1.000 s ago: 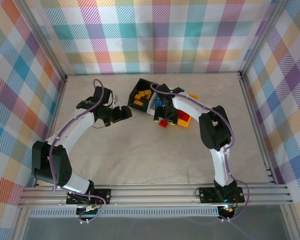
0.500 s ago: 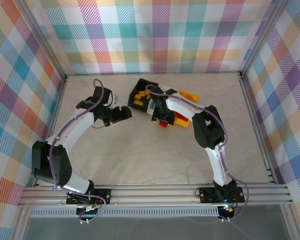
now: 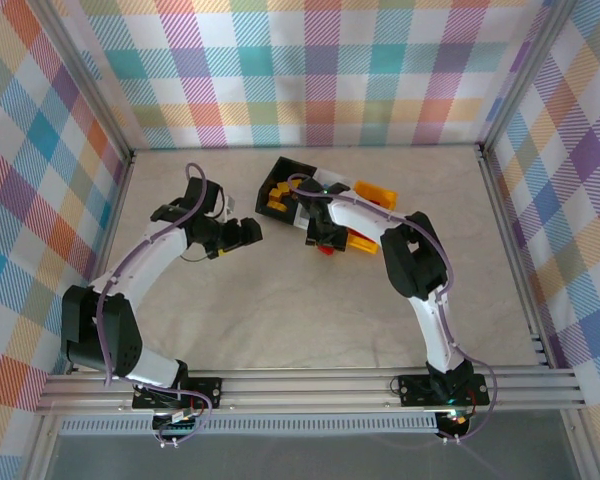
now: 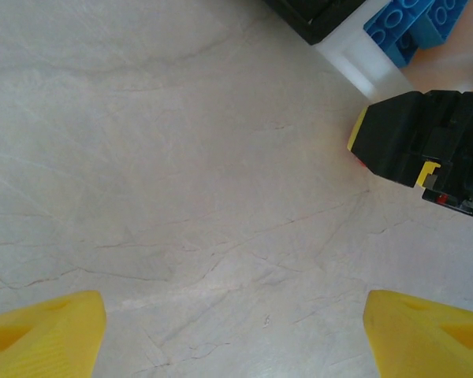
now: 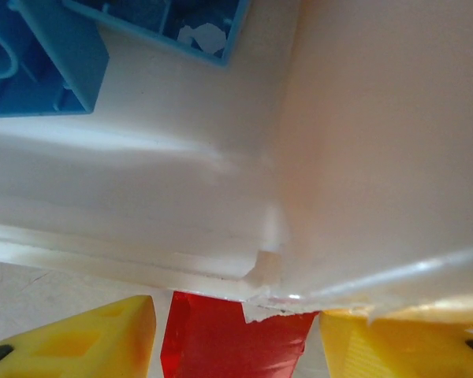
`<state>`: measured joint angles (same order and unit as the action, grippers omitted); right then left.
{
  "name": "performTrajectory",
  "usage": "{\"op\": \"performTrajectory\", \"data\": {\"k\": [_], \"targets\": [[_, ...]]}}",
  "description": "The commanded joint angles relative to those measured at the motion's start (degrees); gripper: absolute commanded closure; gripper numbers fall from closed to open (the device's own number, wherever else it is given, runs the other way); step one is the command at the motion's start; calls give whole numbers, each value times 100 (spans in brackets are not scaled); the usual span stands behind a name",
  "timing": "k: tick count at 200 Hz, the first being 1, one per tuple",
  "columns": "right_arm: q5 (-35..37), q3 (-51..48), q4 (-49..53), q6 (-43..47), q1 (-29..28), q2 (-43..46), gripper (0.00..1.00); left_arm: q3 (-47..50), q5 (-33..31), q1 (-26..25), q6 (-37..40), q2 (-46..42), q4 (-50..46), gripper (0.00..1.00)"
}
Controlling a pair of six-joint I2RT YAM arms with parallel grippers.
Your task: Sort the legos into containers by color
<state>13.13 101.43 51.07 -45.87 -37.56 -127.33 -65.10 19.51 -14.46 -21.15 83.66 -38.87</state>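
- Right gripper (image 3: 324,240) straddles a red lego (image 5: 229,346) just beside the white bin (image 5: 142,181) near the bench's far edge, apparently for pickup; pinch unclear.
- Left gripper (image 4: 236,331) hovers apart, jaws spread, leaving room.

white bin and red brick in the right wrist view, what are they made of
White bin: likely thin plastic, milky and semi-glossy; soft streak highlights, ragged edge at one corner. Red brick: likely hard plastic, glossy, perhaps slightly translucent; even saturated colour, crisp edges.
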Motion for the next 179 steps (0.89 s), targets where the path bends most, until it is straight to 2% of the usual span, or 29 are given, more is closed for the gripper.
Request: {"op": "performTrajectory", "data": {"k": [1,54,149,179], "targets": [[-166,-453,163,-28,-95,92,48,141,101,66,49,-205,-15,15],[46,-1291,-73,-80,-190,745,66,210,172,66,15,-189,82,14],[224,-1590,67,104,-187,1748,68,237,176,66,53,-204,99,14],[320,-1398,240,195,-171,1954,67,214,199,66,62,-166,119,14]]}}
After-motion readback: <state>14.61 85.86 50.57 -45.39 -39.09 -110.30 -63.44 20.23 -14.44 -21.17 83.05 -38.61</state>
